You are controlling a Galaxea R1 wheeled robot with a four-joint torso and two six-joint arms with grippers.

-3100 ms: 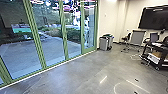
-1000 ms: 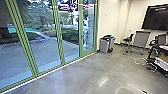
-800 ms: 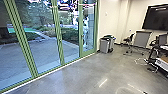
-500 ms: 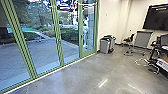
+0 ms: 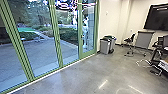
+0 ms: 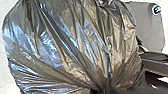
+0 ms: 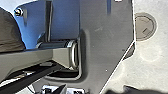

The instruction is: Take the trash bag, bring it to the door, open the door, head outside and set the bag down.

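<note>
Left gripper was closed on the gathered neck of the trash bag, whose shiny folds fanned out from that grip. We could not tell whether the right gripper was open or closed. Ahead and to the left, we observed green-framed glass doors with paving beyond. We noted gray bins near the wall and a chair farther right.

Bright glare on grey floor
</note>
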